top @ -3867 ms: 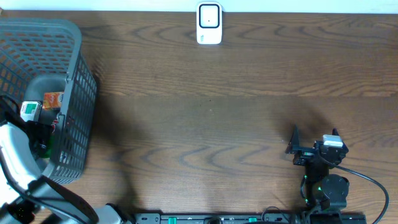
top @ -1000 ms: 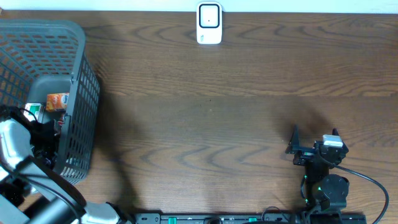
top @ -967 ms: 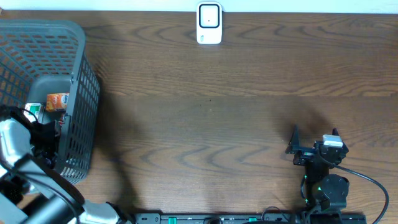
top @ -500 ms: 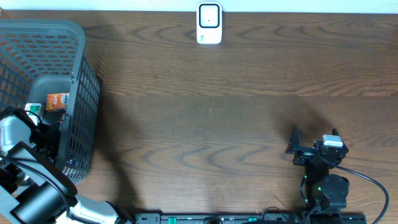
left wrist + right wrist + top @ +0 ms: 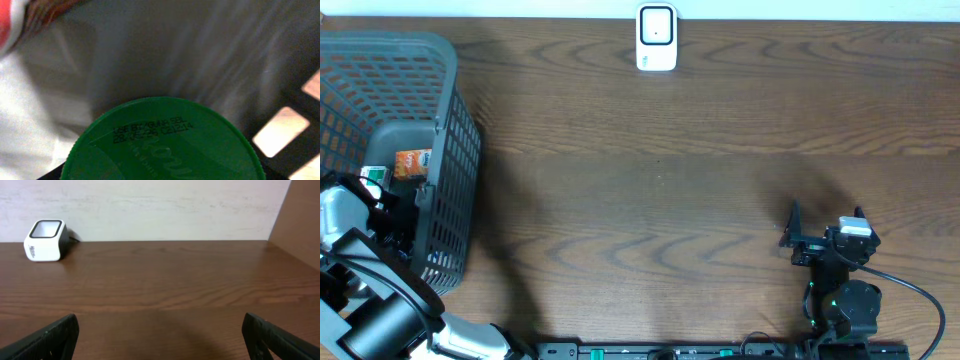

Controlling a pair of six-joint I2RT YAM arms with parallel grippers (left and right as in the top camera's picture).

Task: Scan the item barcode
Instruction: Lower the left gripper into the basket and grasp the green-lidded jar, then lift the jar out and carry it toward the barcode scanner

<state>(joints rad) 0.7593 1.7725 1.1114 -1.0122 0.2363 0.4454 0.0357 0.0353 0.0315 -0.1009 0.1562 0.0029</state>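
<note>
Spanning view: dark wooden table (image 5: 670, 200), pale wall (image 5: 150, 205), scanner (image 5: 657, 38).

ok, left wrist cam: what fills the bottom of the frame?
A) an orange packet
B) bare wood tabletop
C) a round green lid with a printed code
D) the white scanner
C: a round green lid with dark printed characters on top fills the lower frame, down inside the grey basket.

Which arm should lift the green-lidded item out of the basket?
Left. The left gripper is down inside the basket, and the green lid fills its wrist view. The right gripper sits open and empty, far across the table.
</note>
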